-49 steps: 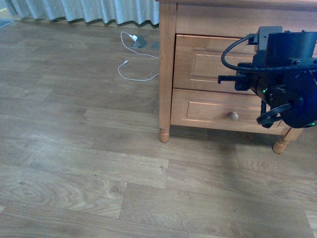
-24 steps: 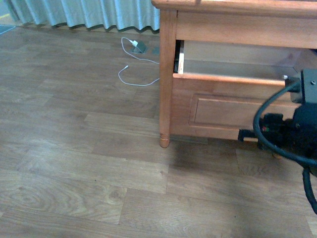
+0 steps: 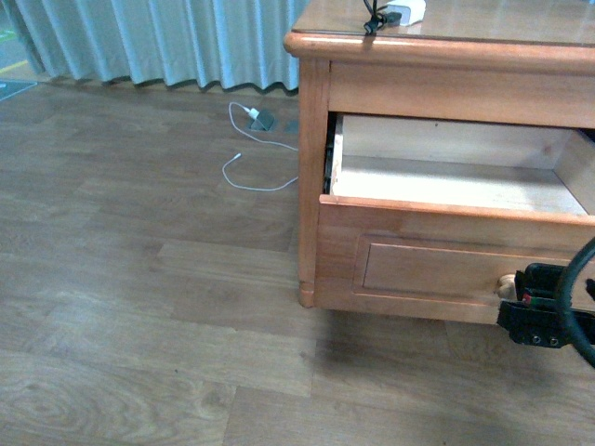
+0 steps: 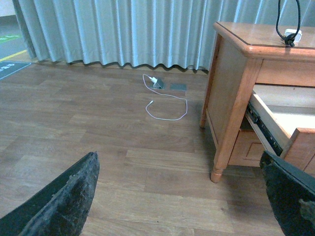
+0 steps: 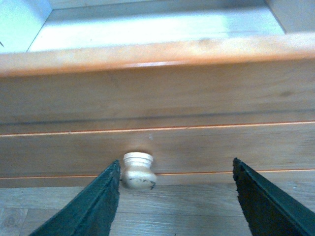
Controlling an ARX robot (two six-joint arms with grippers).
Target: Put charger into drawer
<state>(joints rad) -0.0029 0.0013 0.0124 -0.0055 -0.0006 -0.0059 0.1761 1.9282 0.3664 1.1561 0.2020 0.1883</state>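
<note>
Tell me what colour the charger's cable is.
Black cable, running up from the white charger on the nightstand; clearest in the left wrist view.

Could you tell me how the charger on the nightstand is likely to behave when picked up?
The charger looks small, so probably light. Its thin black cable loops loosely, so it will likely dangle and might snag on the rim of the open drawer.

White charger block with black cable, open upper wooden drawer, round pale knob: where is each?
White charger block (image 3: 409, 11): front view, white body.
Open upper wooden drawer (image 3: 437, 269): front view, front panel.
Round pale knob (image 5: 138, 170): right wrist view, knob head.
</note>
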